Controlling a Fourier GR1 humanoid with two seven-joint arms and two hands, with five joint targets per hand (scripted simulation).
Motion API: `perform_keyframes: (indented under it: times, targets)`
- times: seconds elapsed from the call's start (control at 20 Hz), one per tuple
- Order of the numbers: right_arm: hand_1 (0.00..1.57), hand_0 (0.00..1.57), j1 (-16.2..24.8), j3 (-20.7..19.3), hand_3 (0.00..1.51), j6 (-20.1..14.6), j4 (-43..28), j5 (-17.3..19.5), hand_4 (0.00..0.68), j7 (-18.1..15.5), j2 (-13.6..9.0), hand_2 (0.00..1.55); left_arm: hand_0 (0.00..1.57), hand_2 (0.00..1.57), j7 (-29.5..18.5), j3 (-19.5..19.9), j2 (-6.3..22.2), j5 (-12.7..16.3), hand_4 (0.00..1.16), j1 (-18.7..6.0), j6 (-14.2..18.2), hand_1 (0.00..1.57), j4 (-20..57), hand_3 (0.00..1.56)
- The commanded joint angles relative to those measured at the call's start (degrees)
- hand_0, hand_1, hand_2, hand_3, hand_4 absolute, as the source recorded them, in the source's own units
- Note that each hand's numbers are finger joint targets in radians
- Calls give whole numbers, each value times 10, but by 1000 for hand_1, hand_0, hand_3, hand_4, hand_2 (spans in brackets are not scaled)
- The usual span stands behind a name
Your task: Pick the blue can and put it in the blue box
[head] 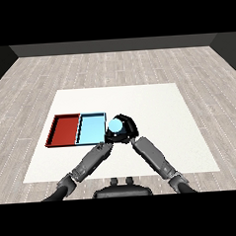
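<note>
The blue can (115,125) stands upright just past the right edge of the light blue tray (90,129), near the middle of the table. My right hand (128,127) is curled round the can from its right and far side. My left hand (110,137) sits close below and to the left of the can, at the blue tray's near right corner. The two black hands merge there, so I cannot make out whether the left one touches the can. Whether the can rests on the table or is held just above it is hidden by the hands.
A red tray (64,129) lies directly left of the blue tray, side by side with it. Both trays show nothing inside. The white table (159,117) stretches wide to the right and toward the far edge.
</note>
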Motion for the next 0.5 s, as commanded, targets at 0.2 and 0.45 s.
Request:
perform_keyframes:
  times: [0.2, 0.45]
  targets:
    - [1425, 1425, 15, -14, 1376, 21, -11, 6, 522, 15, 13, 1464, 1571, 1558, 9, 58, -13, -29, 1142, -33, 4, 1571, 26, 1472]
    - [0, 0, -2, 0, 0, -25, -6, 45, 0, 49, 14, 0, 1571, 1559, -3, 35, -13, -33, 1138, -9, 24, 1571, 4, 1466]
